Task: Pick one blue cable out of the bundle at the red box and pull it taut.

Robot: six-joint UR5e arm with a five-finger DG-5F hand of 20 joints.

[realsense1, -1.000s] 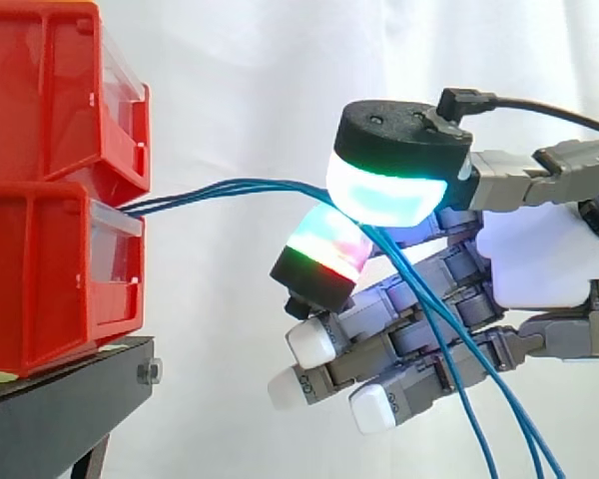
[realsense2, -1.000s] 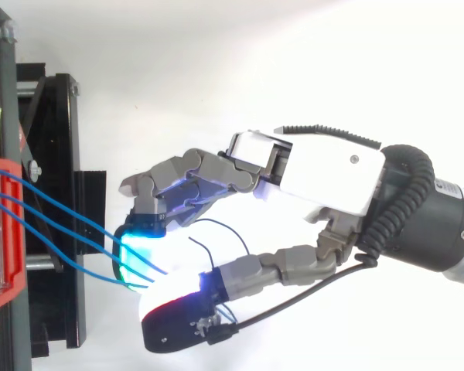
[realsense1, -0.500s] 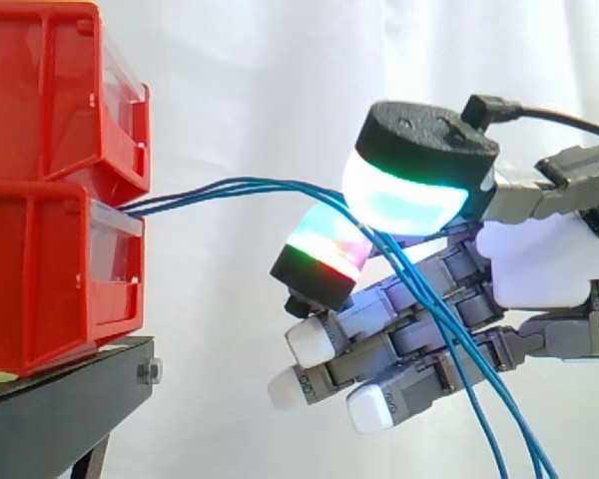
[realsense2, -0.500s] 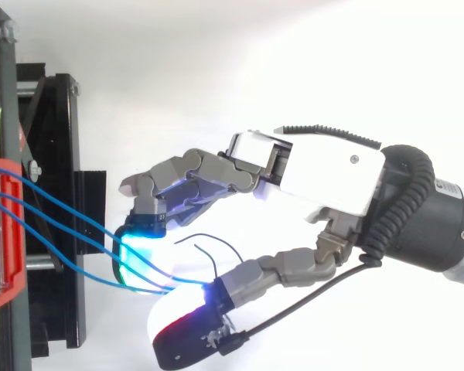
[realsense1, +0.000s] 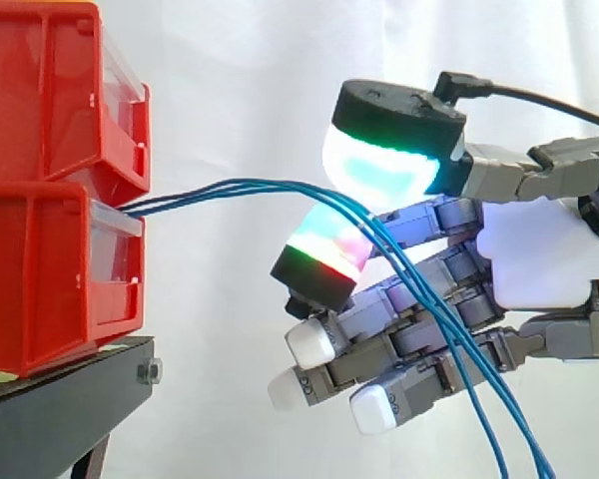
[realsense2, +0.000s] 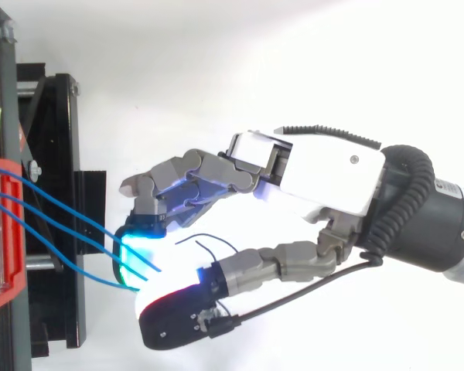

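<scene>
Relaxed hand (realsense1: 539, 259) with the blue cables (realsense1: 240, 186) running between its pads, none of them pinched.
Nearest the side camera, the cyan-and-green thumb pad (realsense1: 379, 170) stands just above the bundle and a red-and-green fingertip pad (realsense1: 324, 249) sits just under it. A slim gap shows between the two, and the cables pass through it unclamped. They then drape down across the loosely bent, white-tipped fingers and off the bottom edge. To the left the cables run in a shallow arc, not straight, to the top front of the lower red bin (realsense1: 40, 269), under the upper red bin (realsense1: 40, 90). From above, three cables (realsense2: 62, 216) fan out from the bin towards the glowing pads. Both bins rest on the black stand (realsense1: 60, 409), with the white curtain (realsense1: 240, 80) behind.
</scene>
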